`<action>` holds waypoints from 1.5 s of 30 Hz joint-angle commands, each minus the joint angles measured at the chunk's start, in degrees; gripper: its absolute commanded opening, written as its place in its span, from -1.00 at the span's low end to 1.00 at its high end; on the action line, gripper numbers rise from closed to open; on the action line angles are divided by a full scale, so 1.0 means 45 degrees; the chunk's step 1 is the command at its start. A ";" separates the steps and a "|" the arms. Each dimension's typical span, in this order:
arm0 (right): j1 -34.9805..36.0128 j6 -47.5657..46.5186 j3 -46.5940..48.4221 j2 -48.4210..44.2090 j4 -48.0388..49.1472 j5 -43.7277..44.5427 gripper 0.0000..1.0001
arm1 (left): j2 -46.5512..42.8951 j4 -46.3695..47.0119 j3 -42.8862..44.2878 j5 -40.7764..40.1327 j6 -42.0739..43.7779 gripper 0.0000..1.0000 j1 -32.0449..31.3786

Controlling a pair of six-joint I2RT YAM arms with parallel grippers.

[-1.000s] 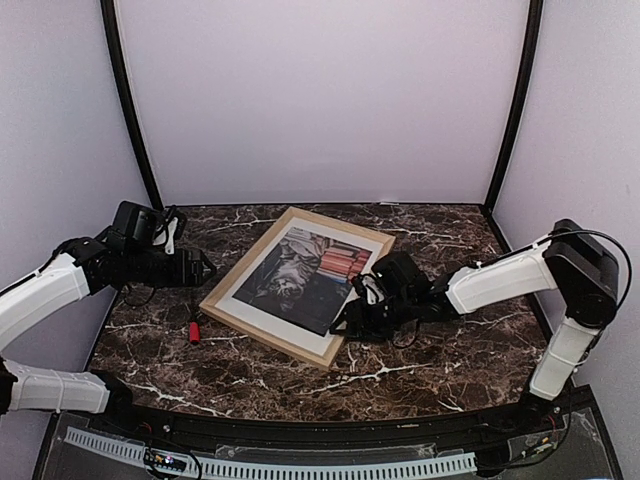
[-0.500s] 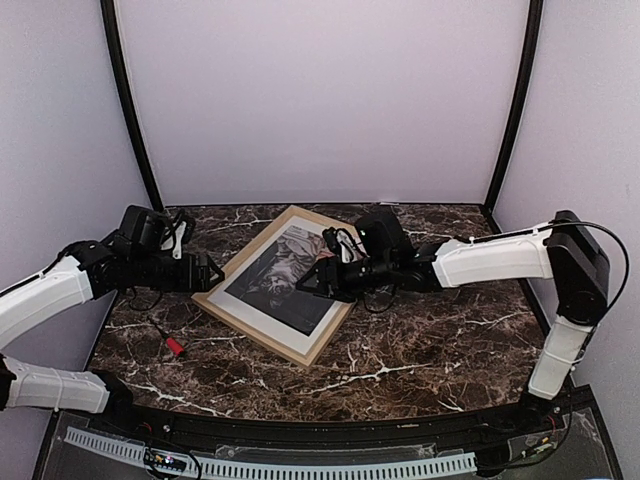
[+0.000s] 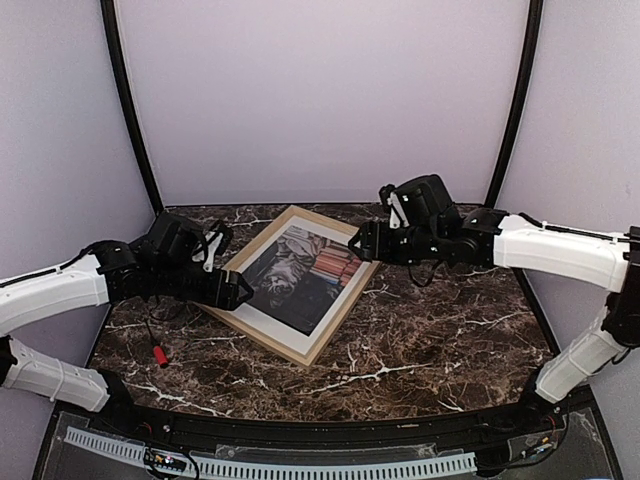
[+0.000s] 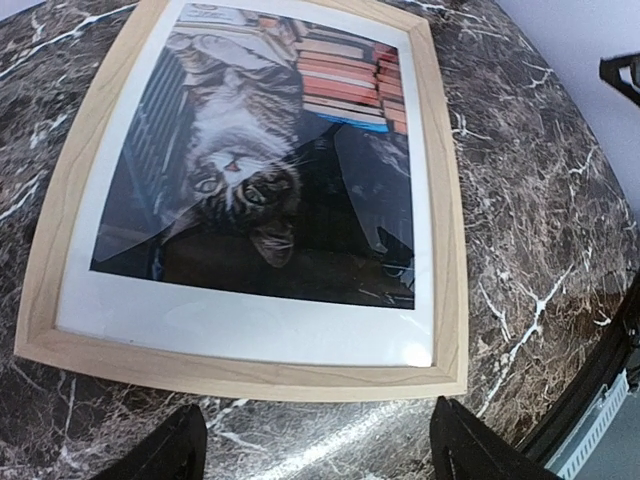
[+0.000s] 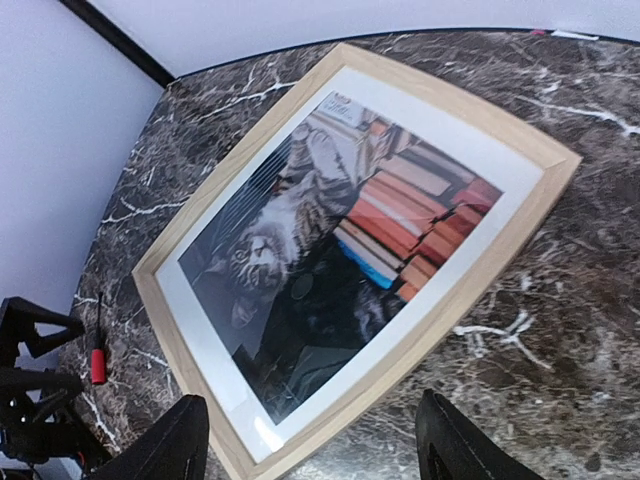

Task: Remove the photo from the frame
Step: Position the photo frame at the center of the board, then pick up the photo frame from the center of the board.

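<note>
1. On the marble table, we see the photo, a grey tabby beside red-orange books, lying inside the light wooden frame.
2. We count one photo, one frame and one red screwdriver.
3. The left gripper hovers at the frame's left edge. The right gripper hovers over its right corner. Both gape, empty.

You have the frame lying flat on the marble table, 1 corner close to the back edge. The photo sits inside it, bordered by a white mat. Your right gripper hovers above, its 2 fingers spread with nothing between them. A red-handled tool lies near the left edge.
</note>
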 commanded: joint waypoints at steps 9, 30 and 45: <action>-0.1778 -0.0284 -0.0612 -0.2703 -0.1589 0.2454 0.97 | 0.2809 0.0081 0.2853 -0.2910 0.1033 0.60 -0.3321; -0.3168 -0.0543 -0.3197 -0.5603 -0.2671 0.3829 0.97 | 0.6494 0.1405 0.3250 -0.4984 0.0580 0.61 -0.6472; -0.3259 -0.0494 -0.3677 -0.6024 -0.2763 0.4344 0.97 | 0.7863 0.1734 0.3446 -0.5320 0.0498 0.50 -0.7171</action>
